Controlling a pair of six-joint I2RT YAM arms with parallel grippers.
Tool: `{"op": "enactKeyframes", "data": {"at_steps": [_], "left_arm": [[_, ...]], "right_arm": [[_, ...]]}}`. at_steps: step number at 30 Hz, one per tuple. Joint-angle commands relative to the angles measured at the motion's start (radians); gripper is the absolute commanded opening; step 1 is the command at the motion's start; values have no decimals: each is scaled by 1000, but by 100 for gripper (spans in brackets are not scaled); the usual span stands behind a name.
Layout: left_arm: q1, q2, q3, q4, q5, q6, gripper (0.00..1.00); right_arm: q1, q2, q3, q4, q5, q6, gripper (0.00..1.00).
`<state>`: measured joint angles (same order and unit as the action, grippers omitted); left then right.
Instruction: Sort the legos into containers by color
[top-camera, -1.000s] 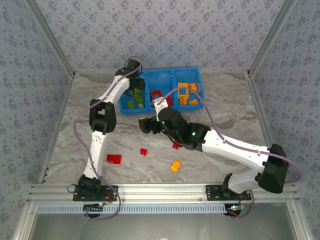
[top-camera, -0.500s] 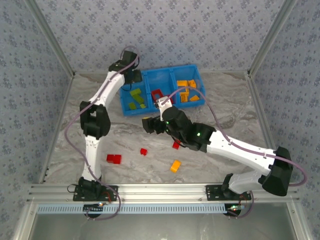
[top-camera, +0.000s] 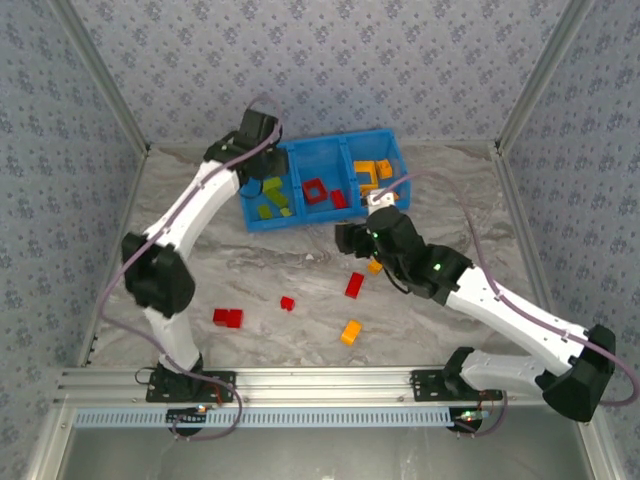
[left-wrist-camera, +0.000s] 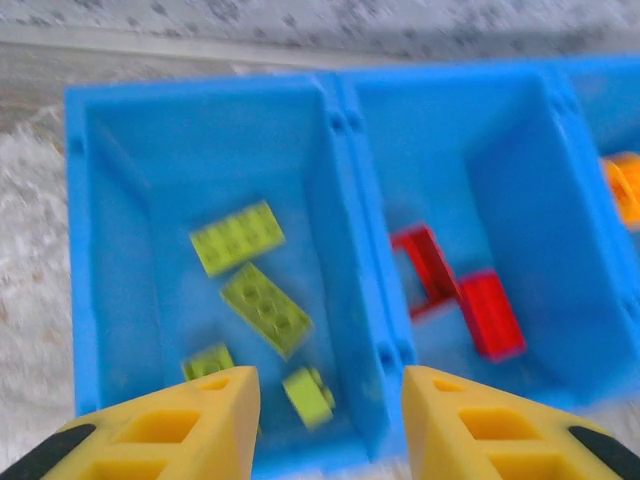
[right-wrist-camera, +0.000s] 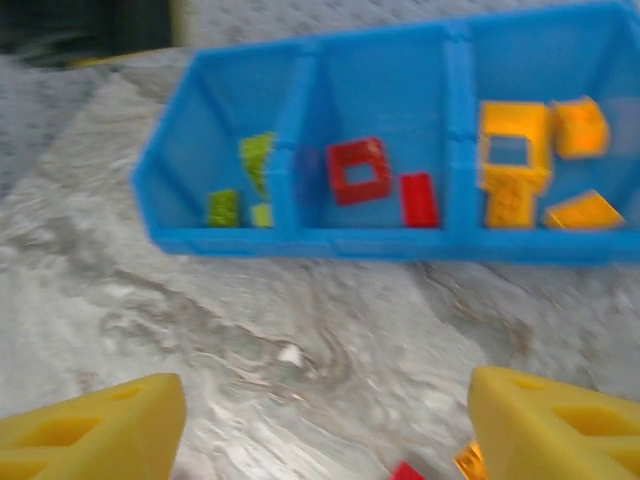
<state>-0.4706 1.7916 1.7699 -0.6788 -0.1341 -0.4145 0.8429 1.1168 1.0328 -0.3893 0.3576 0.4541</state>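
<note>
Moved in the last second: your right arm (top-camera: 500, 305) has swung to the right, bringing the right claw (right-wrist-camera: 328, 410) along the front of the blue bin (top-camera: 300, 220). Your left arm (top-camera: 190, 210) has bowed its elbow outward and drawn the left claw (left-wrist-camera: 330, 392) up from the green compartment.

1. Surface (top-camera: 470, 210): grey marbled, with the bin at its far side, near centre.
2. Blue bin, three compartments.
   - The left wrist view gives you the left one from above, holding four lime bricks (left-wrist-camera: 266, 309). The middle one holds a red frame (left-wrist-camera: 425, 268) beside a red slab (left-wrist-camera: 490, 315).
   - The right wrist view gives you the right one, holding an orange-yellow frame (right-wrist-camera: 510, 150) and three orange-yellow blocks (right-wrist-camera: 583, 210).
3. Left claw: released, with its fingers apart and nothing between them, above the bin's left compartment.
4. Right claw: released, spread wide, empty.
5. Loose bricks on the surface, in the top view:
   - a red pair (top-camera: 228, 318);
   - a small red brick (top-camera: 287, 302);
   - a long red brick (top-camera: 355, 285), now uncovered;
   - a small orange piece (top-camera: 375, 267) just beside the long red brick;
   - an orange-yellow brick (top-camera: 350, 332) nearer you.
</note>
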Motion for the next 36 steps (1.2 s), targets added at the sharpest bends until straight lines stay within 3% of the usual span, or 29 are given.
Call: {"op": "enactKeyframes", "data": {"at_steps": [1,7,14,19,26,32,36], "left_arm": [[-74,-246,-187,70,42,-23,44],[-330,-609,-601,182,55,-39,48],[-548,-918,-884,248,-67,-159,56],[-583,-984,-918,245,-78,-187,58],[-590,-941,-880,257,-51,-159,62],[-594,-919,-868,275,-38,-155,62],[-597,-899,-853,274,-27,-148,61]], "right_arm": [[-40,-14,-40,-180,35,103,71],[-115,102,-84,-266,-27,376,60],[-120,362,-17,-240,-60,608,66],[-173,466,-3,-242,-96,718,72],[-224,567,-3,-142,-158,713,70],[-268,619,-22,-60,-205,691,60],[-277,625,-22,-57,-205,679,38]]}}
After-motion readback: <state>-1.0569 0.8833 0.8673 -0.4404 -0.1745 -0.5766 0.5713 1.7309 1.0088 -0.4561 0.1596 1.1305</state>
